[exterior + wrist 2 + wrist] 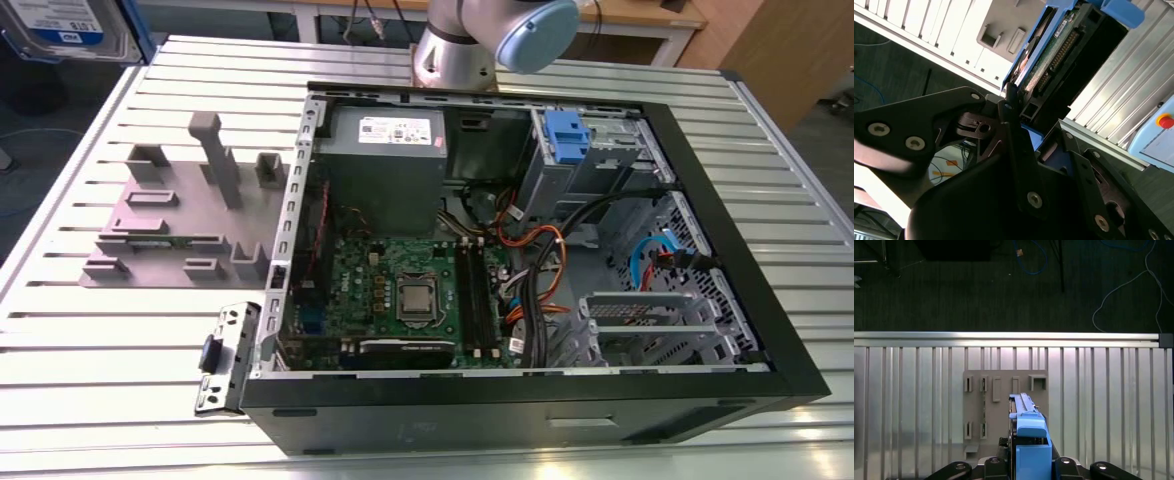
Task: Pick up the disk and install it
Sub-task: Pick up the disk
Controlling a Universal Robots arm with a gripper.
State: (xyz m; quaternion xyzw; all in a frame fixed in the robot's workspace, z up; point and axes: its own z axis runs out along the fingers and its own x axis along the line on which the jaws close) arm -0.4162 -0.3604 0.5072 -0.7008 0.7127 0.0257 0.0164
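The disk (1029, 437) is held on edge, its blue bracket facing the first wrist view. My gripper (1029, 462) is shut on it, with black fingers on both sides. In the second wrist view the disk (1054, 55) shows its green circuit board and connector, clamped in the gripper (1036, 130). In the exterior view the disk (67, 30) hangs high at the far left corner, silver with a white-and-blue label, above and beyond the table's edge. It is lifted off the grey fixture plate (1004, 390).
An open computer case (747, 300) lies on the slatted metal table (80, 340), with a drive cage and blue latch (567, 135) at its far side. The grey fixture plate (174, 220) lies on the exterior view's left of the case. A loose bracket (224, 355) rests nearby.
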